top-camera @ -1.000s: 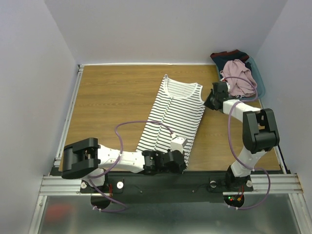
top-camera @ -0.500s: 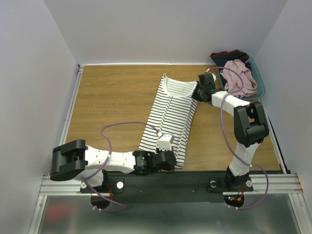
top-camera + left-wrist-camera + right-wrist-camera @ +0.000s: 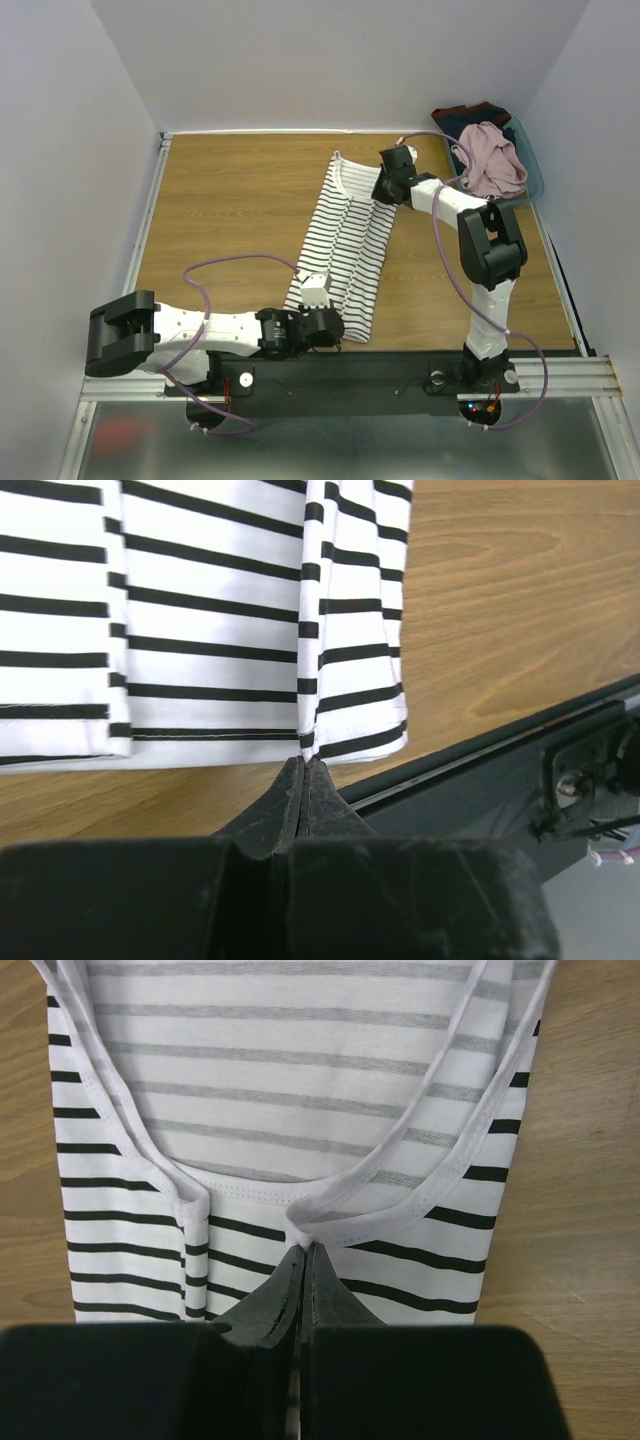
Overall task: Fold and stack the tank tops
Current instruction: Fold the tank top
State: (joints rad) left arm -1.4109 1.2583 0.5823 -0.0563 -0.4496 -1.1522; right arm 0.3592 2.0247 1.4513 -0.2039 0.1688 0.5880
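striped top (image 3: 348, 245) folded lengthwise, seemingly in thirds

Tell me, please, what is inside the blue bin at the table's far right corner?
The blue bin holds a crumpled pink tank top, with dark navy-and-red clothing showing at its far end. Anything beneath them, and the bin's floor, is covered.

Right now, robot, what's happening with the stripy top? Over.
Left gripper shut on striped tank top, hem end; right gripper shut on it near neckline. Top partly folded lengthwise. Pink top in bin; nothing blocking.
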